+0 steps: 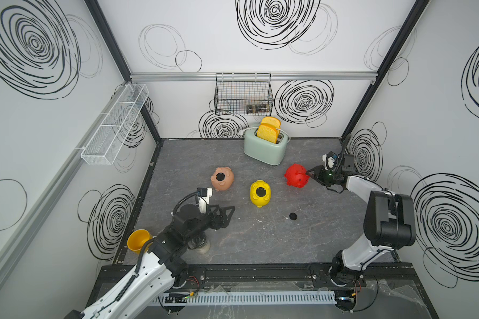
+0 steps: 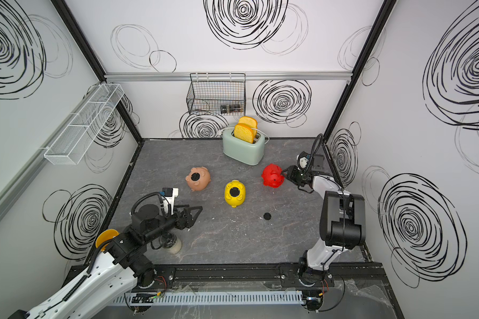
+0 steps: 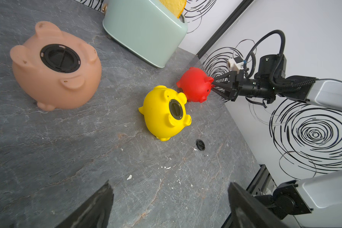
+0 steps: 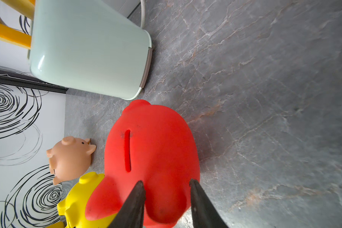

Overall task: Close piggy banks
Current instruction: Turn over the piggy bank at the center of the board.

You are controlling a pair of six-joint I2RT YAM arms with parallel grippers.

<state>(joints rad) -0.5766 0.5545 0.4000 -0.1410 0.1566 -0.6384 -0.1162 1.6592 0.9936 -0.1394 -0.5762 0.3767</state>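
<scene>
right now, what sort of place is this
Probably a robot test cell: swirl-printed panel walls, two arms on a front rail, and props like a mint-green toaster and plastic piggy banks.

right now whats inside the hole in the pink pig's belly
A black round cap fills the hole in the pink pig, which lies belly up. The cap hides whatever is inside the pig.
</scene>
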